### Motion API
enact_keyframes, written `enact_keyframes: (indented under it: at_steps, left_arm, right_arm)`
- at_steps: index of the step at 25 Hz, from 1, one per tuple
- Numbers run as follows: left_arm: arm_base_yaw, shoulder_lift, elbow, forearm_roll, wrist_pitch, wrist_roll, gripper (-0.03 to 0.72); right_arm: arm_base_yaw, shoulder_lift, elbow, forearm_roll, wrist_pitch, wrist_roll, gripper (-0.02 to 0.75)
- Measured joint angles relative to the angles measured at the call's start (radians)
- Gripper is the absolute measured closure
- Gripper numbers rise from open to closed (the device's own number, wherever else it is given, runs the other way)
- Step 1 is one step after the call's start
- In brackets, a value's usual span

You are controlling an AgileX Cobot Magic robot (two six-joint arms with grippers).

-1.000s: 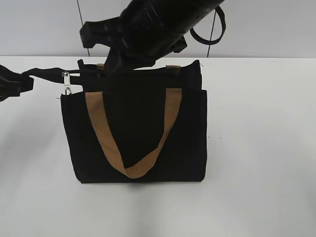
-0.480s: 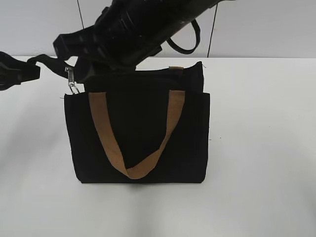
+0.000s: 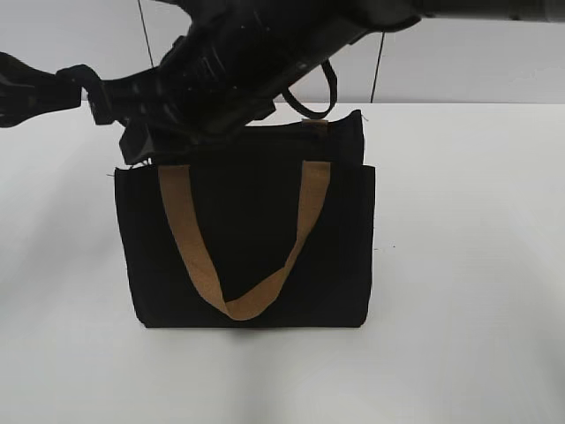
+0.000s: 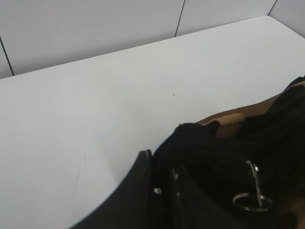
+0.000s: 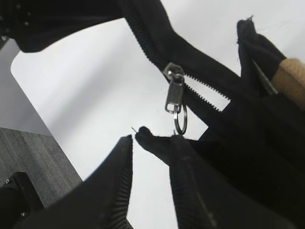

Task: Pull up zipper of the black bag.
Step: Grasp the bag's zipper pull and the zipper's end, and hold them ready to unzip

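At eleven o'clock of the black bag point(image 3: 252, 238), the right gripper point(image 5: 150, 143) stands open, fingers apart, the silver pull point(image 5: 174, 93) free between them. The left gripper point(image 3: 40, 93) pinches the zipper point(image 5: 200, 93) tail; it has risen since a second ago, tautening the toothed tape. Matte cloth, tan webbing handle point(image 3: 243, 291).

White table point(image 3: 477, 265), pale panelled wall point(image 3: 477, 62) with dark vertical seams, even light.
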Motion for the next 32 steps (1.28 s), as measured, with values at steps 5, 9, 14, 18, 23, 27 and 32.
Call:
enact_keyframes:
  at_steps: [5, 9, 14, 18, 23, 27, 32]
  left_arm:
    - [0.0, 0.0, 0.0, 0.0, -0.008, 0.001, 0.667]
    - [0.0, 0.0, 0.0, 0.0, -0.026, 0.005, 0.667]
    - [0.0, 0.0, -0.001, -0.045, -0.06, 0.015, 0.667]
    - [0.0, 0.0, -0.001, -0.089, -0.083, 0.043, 0.667]
    - [0.0, 0.0, -0.001, -0.11, -0.092, 0.046, 0.667]
    - [0.0, 0.0, -0.001, -0.129, -0.105, 0.051, 0.667]
    - [0.0, 0.0, -0.001, -0.138, -0.121, 0.054, 0.667]
  right_arm:
    - [0.002, 0.035, 0.0, 0.048, -0.013, -0.008, 0.546]
    - [0.002, 0.051, 0.0, 0.067, -0.06, -0.014, 0.608]
    - [0.002, 0.063, 0.0, 0.074, -0.106, -0.014, 0.623]
    - [0.002, 0.075, 0.0, 0.075, -0.14, 0.027, 0.623]
    - [0.003, 0.076, 0.0, 0.075, -0.142, 0.046, 0.624]
    - [0.003, 0.076, 0.0, 0.075, -0.135, 0.046, 0.693]
    - [0.003, 0.076, 0.0, 0.075, -0.132, 0.045, 0.753]
